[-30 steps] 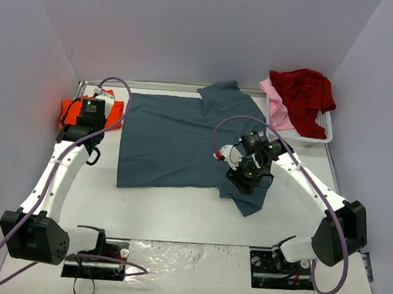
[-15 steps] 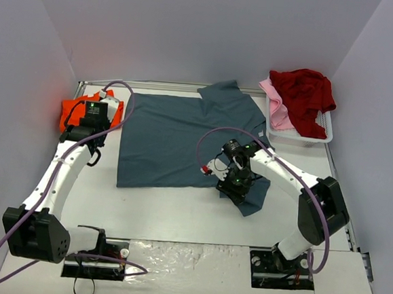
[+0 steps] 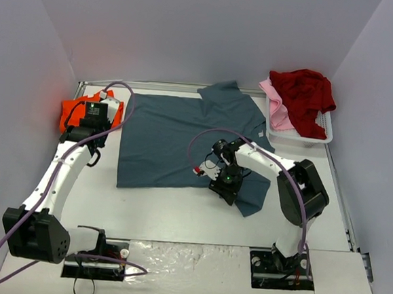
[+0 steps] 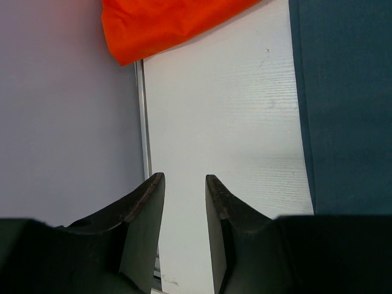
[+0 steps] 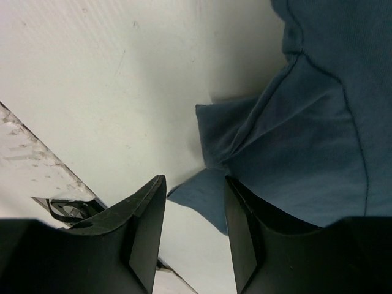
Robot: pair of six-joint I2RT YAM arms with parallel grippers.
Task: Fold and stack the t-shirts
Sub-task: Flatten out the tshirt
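Clearly the step in hand was the first fold of the blue shirt, which lay spread flat on the surface in the middle of the top view, with one sleeve crumpled at its lower right corner. The right tool hung just above that sleeve, its jaws parted and nothing between them; its wrist view showed a pointed flap of cloth below the gap. The left tool was likewise parted and empty, over bare surface between the orange shirt at the upper left and the blue shirt's left edge. The red shirt and pink shirt sat heaped in the basket at the upper right. To do this well, the right tool probably needed to come down on the sleeve's outer edge, pinch it cleanly, and carry it inward over the body so that side ran straight. The left tool looked best placed to pin the left edge, so the cloth would not drag.
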